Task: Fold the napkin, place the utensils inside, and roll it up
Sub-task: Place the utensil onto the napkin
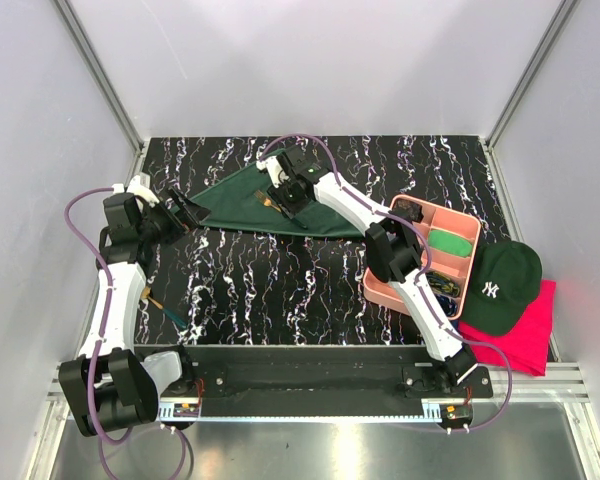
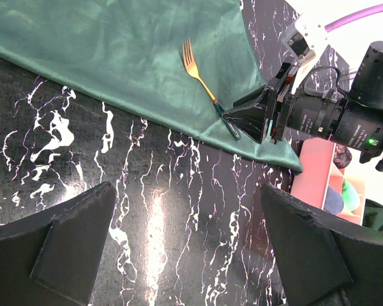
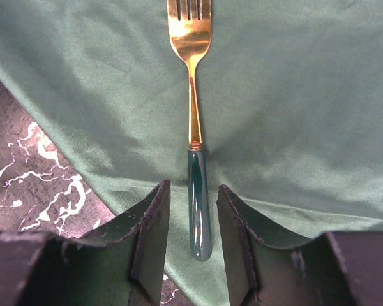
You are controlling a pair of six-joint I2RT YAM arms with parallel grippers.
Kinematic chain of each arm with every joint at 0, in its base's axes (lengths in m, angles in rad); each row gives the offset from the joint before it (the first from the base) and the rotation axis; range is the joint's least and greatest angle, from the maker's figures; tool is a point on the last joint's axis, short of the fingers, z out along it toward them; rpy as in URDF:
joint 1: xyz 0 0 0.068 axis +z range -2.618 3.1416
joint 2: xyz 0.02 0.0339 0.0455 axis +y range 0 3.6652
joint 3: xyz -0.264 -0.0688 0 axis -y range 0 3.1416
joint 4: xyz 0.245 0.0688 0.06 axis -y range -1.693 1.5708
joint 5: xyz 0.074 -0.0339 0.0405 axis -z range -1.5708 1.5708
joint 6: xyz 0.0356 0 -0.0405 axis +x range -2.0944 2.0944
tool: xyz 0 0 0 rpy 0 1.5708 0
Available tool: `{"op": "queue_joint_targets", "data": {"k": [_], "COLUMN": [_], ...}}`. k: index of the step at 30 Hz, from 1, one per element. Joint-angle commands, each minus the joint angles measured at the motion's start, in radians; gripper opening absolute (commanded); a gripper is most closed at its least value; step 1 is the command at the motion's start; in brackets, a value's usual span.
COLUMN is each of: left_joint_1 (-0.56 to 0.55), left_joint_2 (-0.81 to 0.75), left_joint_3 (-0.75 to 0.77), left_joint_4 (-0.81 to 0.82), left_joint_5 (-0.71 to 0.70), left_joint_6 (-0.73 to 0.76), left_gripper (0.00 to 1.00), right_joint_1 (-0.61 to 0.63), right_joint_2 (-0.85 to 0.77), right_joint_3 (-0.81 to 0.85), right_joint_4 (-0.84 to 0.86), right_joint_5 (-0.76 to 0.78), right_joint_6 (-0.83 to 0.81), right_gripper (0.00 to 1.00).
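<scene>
The fork (image 3: 193, 127) lies flat on the napkin (image 3: 306, 95). In the right wrist view its long axis runs straight up the frame, with the gold tines at the top and the green handle at the bottom. The right tool (image 3: 193, 191) sits astride that handle. Its fingers (image 3: 154, 217) are spread only narrowly, and a sliver of cloth shows on each side, so they appear to flank the handle rather than pinch it. The handle's end lies close to the napkin's lower edge in that view, so I judge any draw-back should go along the fork's axis and not across it. From above, the napkin (image 1: 230, 200) is a folded triangle in the upper middle of the dark marbled worktop (image 1: 280, 290). The left tool (image 2: 186, 197) has its fingers spread wide with nothing between them, and hangs just off the cloth's left corner, farther from the fork. Another slender utensil (image 1: 167, 310) lies at lower left beside the left arm, well apart from the cloth, and that arm is the nearer one to it. The pink tray (image 1: 380, 290) and the cap (image 1: 500, 285) crowd the right side.
</scene>
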Motion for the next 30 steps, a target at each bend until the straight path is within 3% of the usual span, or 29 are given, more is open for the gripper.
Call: {"op": "queue_joint_targets", "data": {"k": [1, 22, 27, 30], "left_joint_1": [-0.001, -0.002, -0.002, -0.001], "left_joint_2": [0.006, 0.013, 0.015, 0.016], "left_joint_3": [0.037, 0.034, 0.035, 0.035], "left_joint_4": [0.039, 0.042, 0.042, 0.042], "left_joint_5": [0.035, 0.045, 0.047, 0.050], "left_joint_6": [0.005, -0.001, -0.002, -0.002], "left_gripper": [0.99, 0.99, 0.99, 0.99], "right_joint_1": [0.001, 0.001, 0.000, 0.001], "right_joint_2": [-0.002, 0.044, 0.047, 0.043], "right_joint_3": [0.004, 0.013, 0.017, 0.023], "right_joint_4": [0.028, 0.008, 0.008, 0.008], "right_joint_5": [-0.030, -0.027, -0.029, -0.030], "right_joint_6": [-0.029, -0.068, -0.075, -0.082], "right_gripper": [0.44, 0.36, 0.20, 0.17]}}
